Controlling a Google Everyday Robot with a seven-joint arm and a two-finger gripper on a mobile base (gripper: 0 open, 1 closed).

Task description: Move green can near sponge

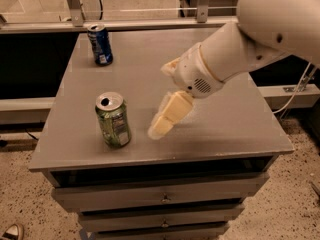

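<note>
To the far left of the gripper (157, 128) and well beyond it, by the back edge of the table (235, 119), a dark blue can (100, 44) stands upright. It is no part of the task and seems well out of the way. Nearer, just to the gripper's left and at about its height, the green can (113, 120) stands upright close to the table's front edge with its silver top showing. There is a clear gap between them, so the can is not yet grasped. The gripper hangs low over the table and angles down toward the can's side, which reads as an approach for a side grasp. It is open, and it has hold of nothing. Just beyond the gripper, the sponge is wholly hidden behind the wrist. The white arm (260, 29) reaches in from the upper right across the table, likely so the can may be carried back along that line to the sponge.
</note>
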